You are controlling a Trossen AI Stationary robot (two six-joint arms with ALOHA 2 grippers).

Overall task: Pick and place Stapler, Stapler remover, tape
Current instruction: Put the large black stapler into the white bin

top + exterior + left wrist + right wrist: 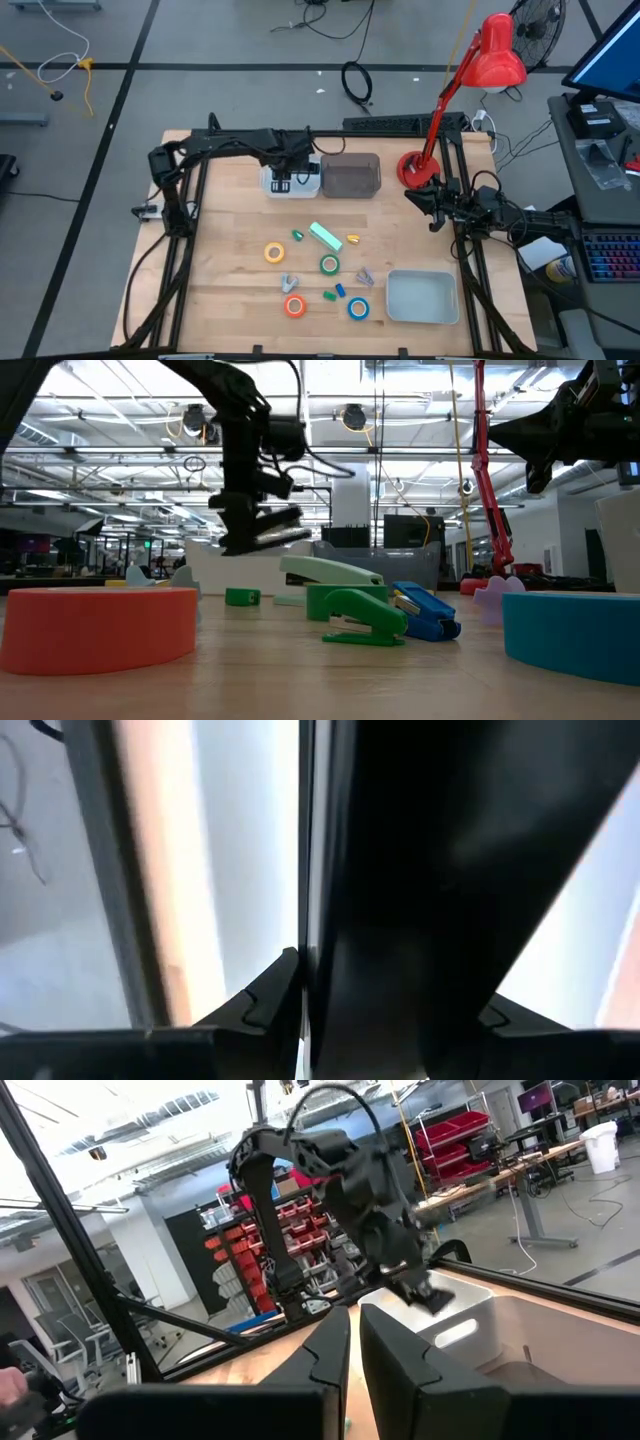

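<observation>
Black stapler sat clamped in the left end effector above the white bin; four coloured tape rolls lay well apart from it on the wooden desk. The right end effector hung shut, empty.

Two grippers: the left gripper with one dark object in its jaws, and the right gripper, fingers together. Four tape rolls, all well apart from the left gripper: yellow, green, orange, blue. One pale green stapler. Two small grey pieces. Four small lumps: two green, one blue, one yellow. Three containers: a white bin under the left gripper, a dark bin just beside it, a pale tray well apart from both.
</observation>
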